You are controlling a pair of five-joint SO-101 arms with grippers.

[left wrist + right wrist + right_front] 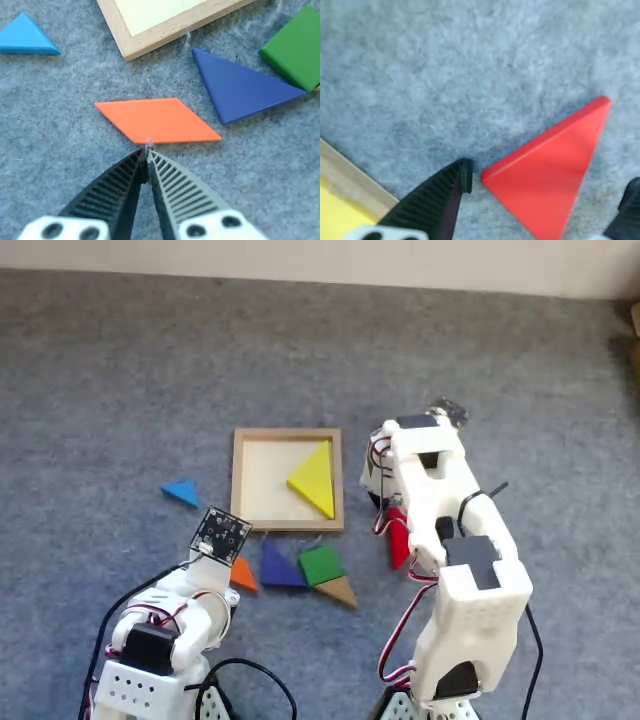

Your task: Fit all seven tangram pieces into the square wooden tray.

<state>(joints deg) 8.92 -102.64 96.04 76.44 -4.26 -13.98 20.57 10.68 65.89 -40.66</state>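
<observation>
1 piece in the wooden tray (pixel 290 525), 6 on the carpet (pixel 120 370).
The yellow triangle (pixel 315 480) lies inside. The left gripper (pixel 147 150), pinched closed, tips at the orange parallelogram (pixel 157 121)'s edge; the right gripper (pixel 547 185) spreads wide around the red triangle (pixel 550 167), beside the tray.
</observation>
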